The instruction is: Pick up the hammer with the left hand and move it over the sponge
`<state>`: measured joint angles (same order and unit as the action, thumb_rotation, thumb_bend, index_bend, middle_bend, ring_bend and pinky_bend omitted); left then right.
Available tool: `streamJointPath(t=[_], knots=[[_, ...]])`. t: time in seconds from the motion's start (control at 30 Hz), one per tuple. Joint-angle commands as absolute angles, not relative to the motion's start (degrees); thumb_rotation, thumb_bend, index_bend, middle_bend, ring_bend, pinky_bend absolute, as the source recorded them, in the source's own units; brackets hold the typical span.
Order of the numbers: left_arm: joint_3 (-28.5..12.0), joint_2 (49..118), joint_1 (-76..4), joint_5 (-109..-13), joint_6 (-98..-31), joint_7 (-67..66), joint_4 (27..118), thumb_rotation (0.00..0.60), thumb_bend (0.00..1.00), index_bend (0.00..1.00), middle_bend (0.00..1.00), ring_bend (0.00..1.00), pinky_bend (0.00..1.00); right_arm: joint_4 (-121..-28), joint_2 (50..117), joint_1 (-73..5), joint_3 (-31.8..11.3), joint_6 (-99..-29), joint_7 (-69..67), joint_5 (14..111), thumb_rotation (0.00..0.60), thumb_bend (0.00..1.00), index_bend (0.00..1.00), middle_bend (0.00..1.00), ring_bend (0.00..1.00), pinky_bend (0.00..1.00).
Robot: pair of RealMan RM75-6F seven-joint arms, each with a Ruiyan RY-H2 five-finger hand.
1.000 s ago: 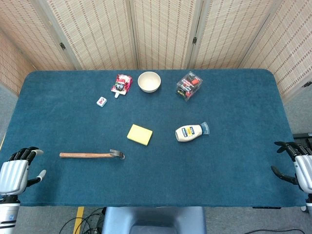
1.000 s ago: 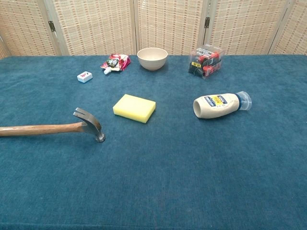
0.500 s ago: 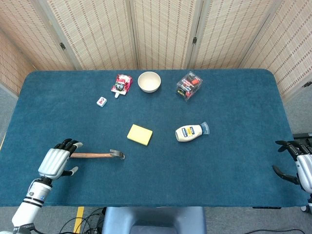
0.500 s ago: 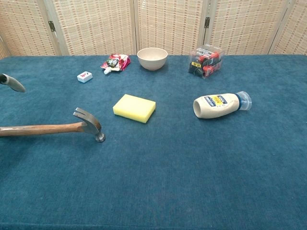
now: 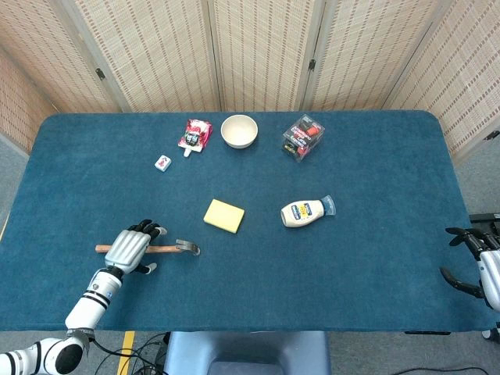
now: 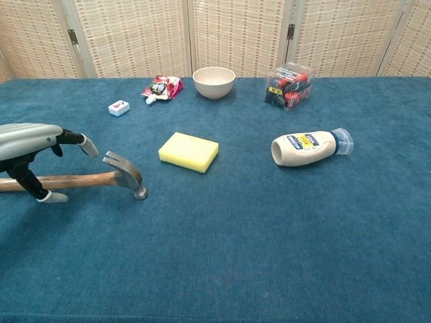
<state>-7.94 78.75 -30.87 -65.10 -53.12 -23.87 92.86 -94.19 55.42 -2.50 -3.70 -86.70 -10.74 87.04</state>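
Observation:
The hammer (image 5: 168, 248) (image 6: 101, 178) lies flat on the blue table, wooden handle pointing left, metal head toward the middle. My left hand (image 5: 131, 248) (image 6: 30, 149) hovers over the handle with fingers apart and the thumb on the near side of it; nothing is held. The yellow sponge (image 5: 223, 215) (image 6: 189, 151) lies to the right of and beyond the hammer head. My right hand (image 5: 478, 262) hovers open at the table's right edge, seen only in the head view.
A mayonnaise bottle (image 5: 306, 211) lies on its side right of the sponge. Along the back stand a white bowl (image 5: 239, 130), a red snack packet (image 5: 194, 134), a clear box of batteries (image 5: 303, 137) and a small white tile (image 5: 162, 162).
My left hand has moved from the table's left front corner rightward to above the hammer handle. Hammer and sponge have not moved. The right hand stays put.

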Motion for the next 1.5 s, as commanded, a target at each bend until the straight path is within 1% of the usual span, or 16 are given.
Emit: streamJointPath(t=[0.03, 0.27, 0.4, 0.53, 0.6, 0.87, 1.27, 1.5], knots=[[-7.6, 79.5, -31.7, -63.7, -52.3, -24.4, 92.2, 0.600, 0.26, 0.27, 0.24, 0.12, 0.27, -94.0, 55.5, -2.5, -3.6, -86.6, -10.8, 86.9, 0.600, 0.14, 0.28, 0.43, 0.23, 0.27], [-6.6, 80.9, -32.9, -62.3, -51.9, -24.6, 91.2, 0.600, 0.26, 0.29, 0.26, 0.12, 0.27, -93.6, 55.7, -2.4, -3.6, -86.4, -11.1, 86.7, 0.600, 0.14, 0.28, 0.43, 0.23, 0.27], [-6.3, 81.9, -33.6, -61.5, -51.5, -24.1, 89.9, 0.600, 0.33, 0.30, 0.27, 0.12, 0.27, -93.5, 55.8, -2.3, -3.6, -86.4, -11.2, 86.7, 0.600, 0.15, 0.28, 0.43, 0.23, 0.27], [-5.9, 82.2, -34.0, -61.0, -51.4, -23.9, 89.2, 0.600, 0.43, 0.33, 0.30, 0.13, 0.27, -93.4, 55.8, -2.2, -3.5, -86.4, -11.2, 86.6, 0.600, 0.14, 0.28, 0.43, 0.23, 0.27], [-5.6, 82.0, -34.1, -60.9, -51.5, -24.0, 89.2, 0.600, 0.46, 0.34, 0.31, 0.14, 0.27, -93.4, 55.8, -2.2, -3.6, -86.4, -11.2, 86.5, 0.600, 0.14, 0.28, 0.43, 0.23, 0.27], [-4.8, 81.0, -34.4, -60.4, -51.9, -23.9, 89.9, 0.600, 0.54, 0.36, 0.33, 0.15, 0.27, -93.6, 55.9, -2.6, -3.7, -85.9, -11.0, 86.6, 0.600, 0.14, 0.28, 0.43, 0.23, 0.27], [-3.8, 80.8, -35.1, -60.0, -51.7, -23.4, 89.9, 0.600, 0.57, 0.38, 0.35, 0.17, 0.27, -93.8, 55.8, -2.5, -3.7, -85.9, -10.8, 86.5, 0.600, 0.14, 0.28, 0.44, 0.23, 0.27], [-3.5, 80.8, -35.6, -59.7, -51.2, -23.0, 89.3, 0.600, 0.63, 0.43, 0.41, 0.21, 0.27, -94.1, 55.8, -2.6, -3.8, -85.9, -10.9, 86.5, 0.600, 0.14, 0.28, 0.44, 0.23, 0.27]])
